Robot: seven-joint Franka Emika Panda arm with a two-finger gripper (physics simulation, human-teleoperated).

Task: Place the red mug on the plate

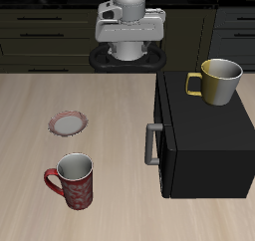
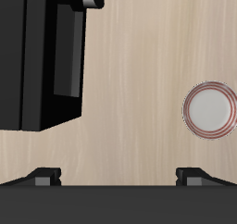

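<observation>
While the arm is sitting up at the top middle of the exterior pic, the gripper (image 2: pixel 118 177) is hanging w/ its two fingertips (image 2: pixel 44 175) wide apart & nothing between them. The red mug (image 1: pixel 73 179) is standing upright at the lower left of the exterior pic, near the table's front edge, handle sticking out toward the frame's left side. The plate (image 1: pixel 68 123) is lying a bit farther back, near the mug but not touching. A yellow mug (image 1: pixel 218 81) is sitting on top of a black box (image 1: pixel 204 145) at the right of that pic.
</observation>
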